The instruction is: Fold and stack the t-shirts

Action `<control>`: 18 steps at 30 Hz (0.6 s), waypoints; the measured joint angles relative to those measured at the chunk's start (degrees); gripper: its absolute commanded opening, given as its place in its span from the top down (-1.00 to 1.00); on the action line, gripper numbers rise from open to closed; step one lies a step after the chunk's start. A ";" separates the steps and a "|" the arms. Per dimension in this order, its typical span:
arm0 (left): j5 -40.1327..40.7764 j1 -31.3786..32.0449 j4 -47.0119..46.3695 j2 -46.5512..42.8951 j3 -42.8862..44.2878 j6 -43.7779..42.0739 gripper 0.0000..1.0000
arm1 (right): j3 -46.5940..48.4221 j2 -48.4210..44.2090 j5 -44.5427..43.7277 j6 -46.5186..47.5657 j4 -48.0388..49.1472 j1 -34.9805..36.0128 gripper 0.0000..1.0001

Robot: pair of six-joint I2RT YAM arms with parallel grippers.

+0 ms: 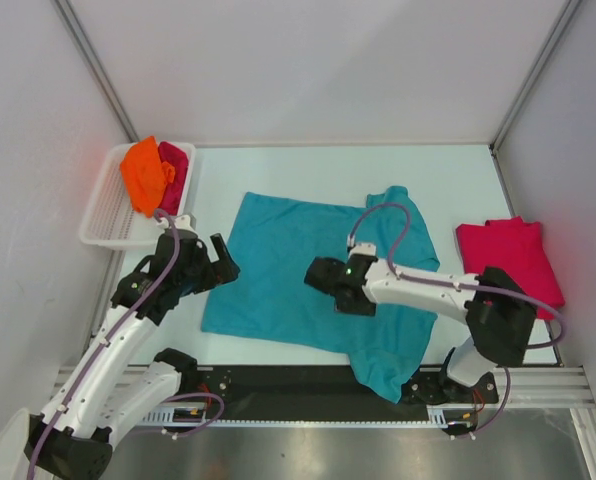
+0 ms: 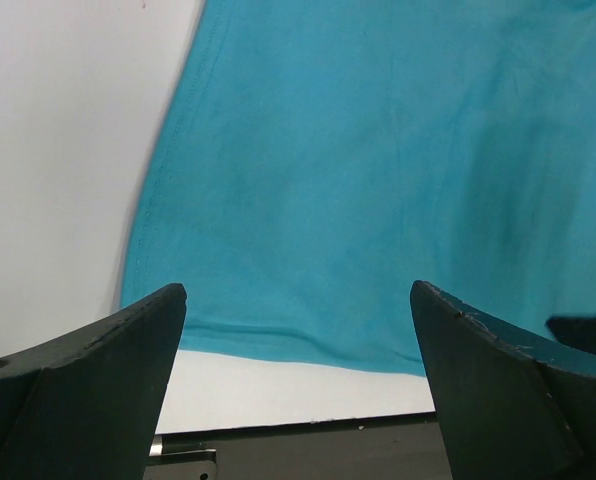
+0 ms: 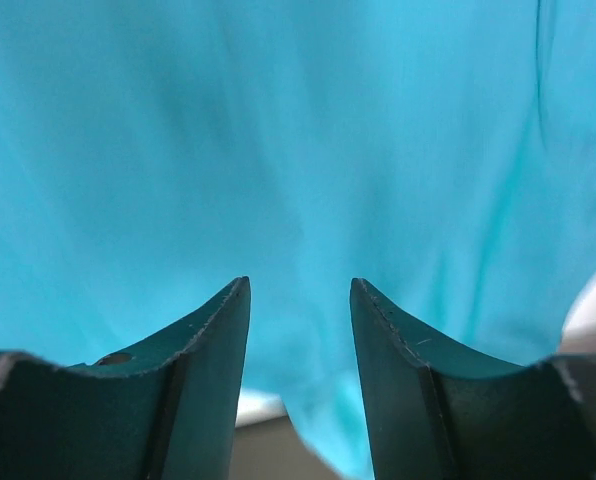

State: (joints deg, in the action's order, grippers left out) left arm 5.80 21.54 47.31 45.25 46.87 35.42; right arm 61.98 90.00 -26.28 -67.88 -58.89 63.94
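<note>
A teal t-shirt (image 1: 288, 270) lies spread in the middle of the table, its right part rumpled and hanging over the near edge. My right gripper (image 1: 323, 288) hovers over the shirt's middle, open, with only teal cloth (image 3: 278, 130) beneath its fingers (image 3: 208, 340). My left gripper (image 1: 228, 262) is open at the shirt's left edge; the left wrist view shows the hem (image 2: 278, 335) between wide jaws. An orange t-shirt (image 1: 143, 175) and a crimson-pink one (image 1: 175, 170) sit bunched in the basket. Another crimson-pink t-shirt (image 1: 508, 255) lies folded at the right.
The white slatted basket (image 1: 103, 215) stands at the back left corner. A black rail (image 1: 298, 385) runs along the table's near edge. Grey walls close the table on the left, back and right.
</note>
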 measured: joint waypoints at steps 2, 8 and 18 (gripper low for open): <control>0.02 0.00 0.00 0.24 0.31 -0.07 -0.99 | 3.19 2.84 -1.53 4.63 2.10 -5.07 0.01; 0.46 0.00 0.35 0.39 0.74 -0.55 -0.99 | 14.75 14.95 -1.57 16.72 12.15 -17.03 0.05; 1.53 0.00 1.77 0.90 1.70 -0.98 -0.99 | 31.12 28.46 -2.23 23.98 14.99 -29.70 0.07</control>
State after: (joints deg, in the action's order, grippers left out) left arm 7.33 21.54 49.08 46.15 48.58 34.44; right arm 93.10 118.45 -28.51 -43.90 -43.90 34.24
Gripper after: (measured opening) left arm 0.994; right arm 0.468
